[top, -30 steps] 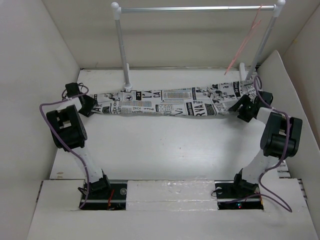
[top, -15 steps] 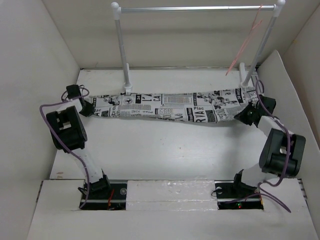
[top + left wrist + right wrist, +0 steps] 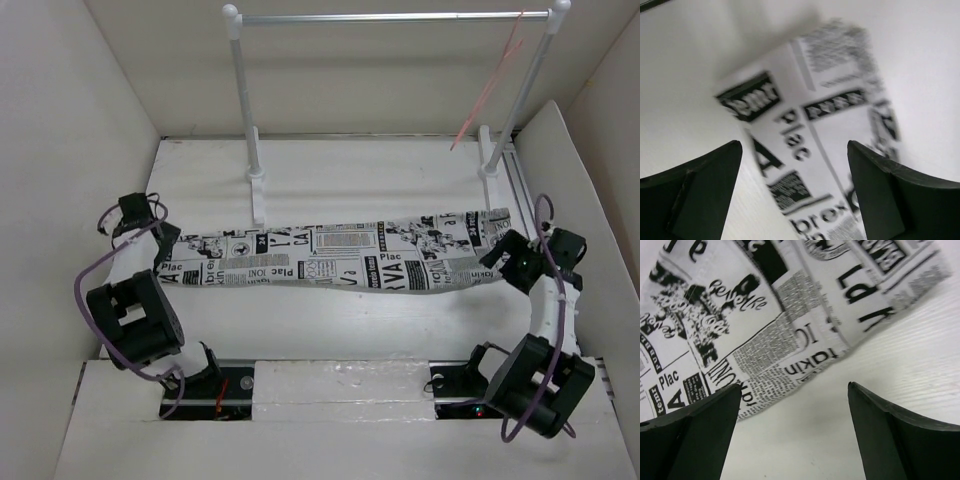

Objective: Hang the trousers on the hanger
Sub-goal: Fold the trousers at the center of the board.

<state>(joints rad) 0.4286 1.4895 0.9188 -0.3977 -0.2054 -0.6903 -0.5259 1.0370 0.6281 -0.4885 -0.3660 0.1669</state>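
Trousers (image 3: 340, 255) laid out flat on the table (image 3: 350, 330), nobody's holding them

Left gripper (image 3: 794, 147) and right gripper (image 3: 794, 387) sit at either end of the cloth, jaws spread wide and gripping nothing. The pink hanger (image 3: 484, 88) dangles from the rack crossbar (image 3: 390, 17), well apart.

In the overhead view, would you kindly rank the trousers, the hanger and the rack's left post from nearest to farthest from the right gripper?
1. Nearest, the trousers: their right end lies beside the right gripper.
2. Next, the hanger: hanging at the rear right.
3. Farthest, the rack's left post: rear left.
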